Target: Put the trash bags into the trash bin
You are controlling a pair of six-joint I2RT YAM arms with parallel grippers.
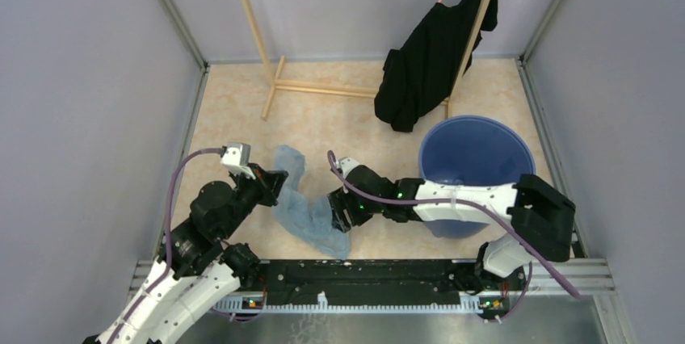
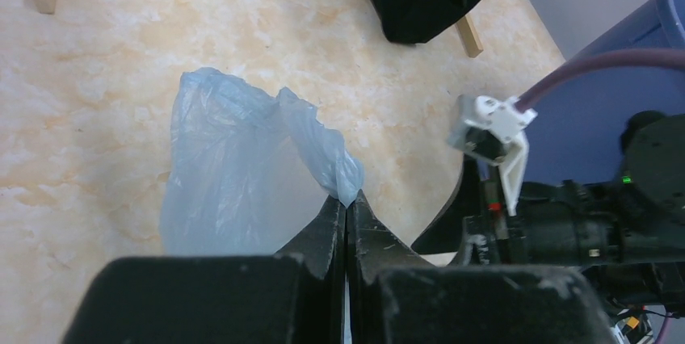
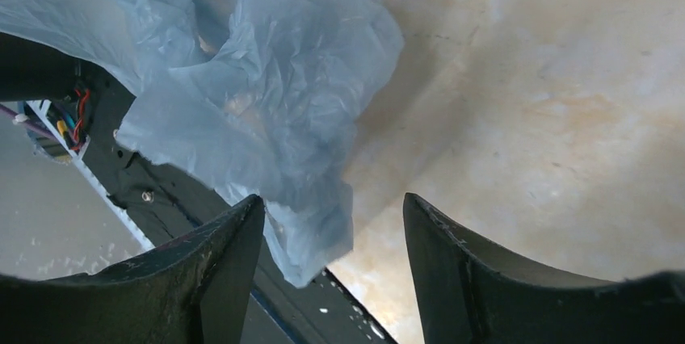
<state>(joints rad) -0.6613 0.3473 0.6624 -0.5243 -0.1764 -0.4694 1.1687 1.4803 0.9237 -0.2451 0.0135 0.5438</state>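
The pale-blue trash bag (image 1: 305,208) lies crumpled on the beige floor between my two arms, left of the blue trash bin (image 1: 475,154). My left gripper (image 2: 346,199) is shut on a pinched corner of the bag (image 2: 234,174), which spreads out to the left of the fingers. My right gripper (image 3: 333,207) is open, its jaws wide apart. A lower fold of the bag (image 3: 266,110) hangs between the jaws, close to the left finger (image 3: 218,255). In the top view the right gripper (image 1: 339,207) sits at the bag's right edge.
A black garment (image 1: 432,57) hangs on a wooden rack (image 1: 323,86) at the back, just behind the bin. Grey walls close in the floor on three sides. A black rail (image 1: 363,279) runs along the near edge by the arm bases.
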